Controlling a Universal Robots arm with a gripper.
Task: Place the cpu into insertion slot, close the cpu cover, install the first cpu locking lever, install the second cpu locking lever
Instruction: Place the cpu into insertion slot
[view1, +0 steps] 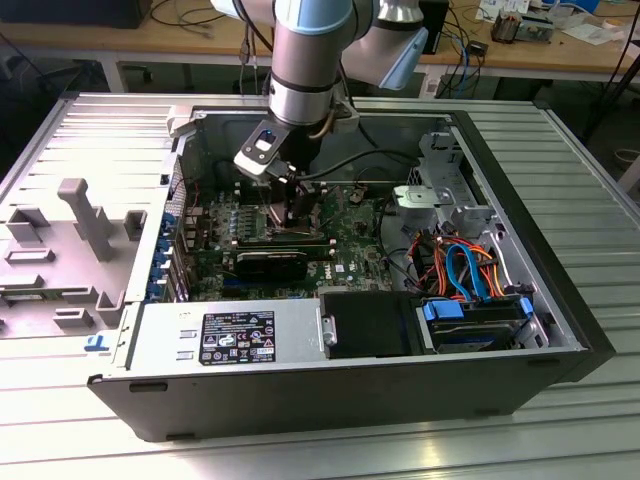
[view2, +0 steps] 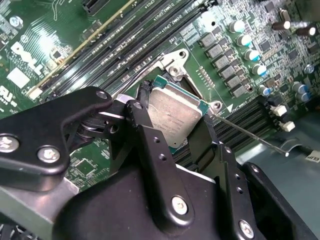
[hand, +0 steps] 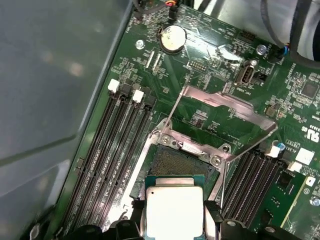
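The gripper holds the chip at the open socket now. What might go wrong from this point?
1. The chip in the gripper covers only one edge of the socket; lowered so, it may land crooked on the bare contacts.
2. The raised cover and thin lever stand close; the gripper might catch them.

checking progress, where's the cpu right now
In both wrist views the cpu is clamped in the gripper, just over the open socket and not seated, with memory slots on either side of the socket.
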